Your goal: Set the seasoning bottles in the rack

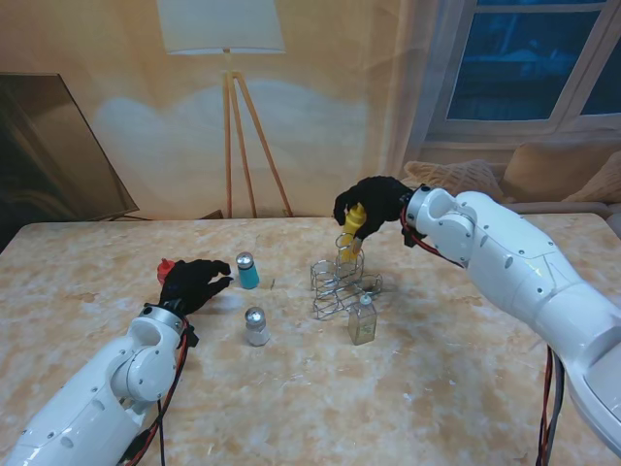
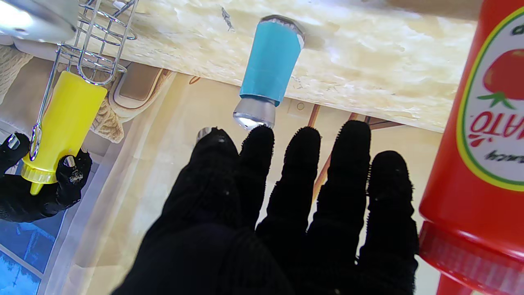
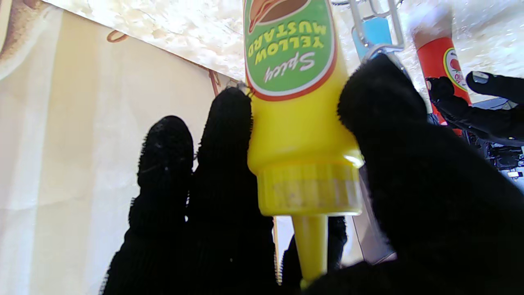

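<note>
Gripping mustard bottle (image 1: 353, 225) by its cap end, right hand (image 1: 374, 202) holds it over the rack (image 1: 342, 282); left wrist view: left hand (image 2: 286, 196) spread, empty, near blue shaker (image 2: 268, 67); right wrist view: bottle base could snag rack wire, tipping it

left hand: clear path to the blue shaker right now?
Probably yes. The left hand is open, fingers pointed at the blue shaker with only bare table between. The ketchup bottle stands beside the hand, off that line.
</note>
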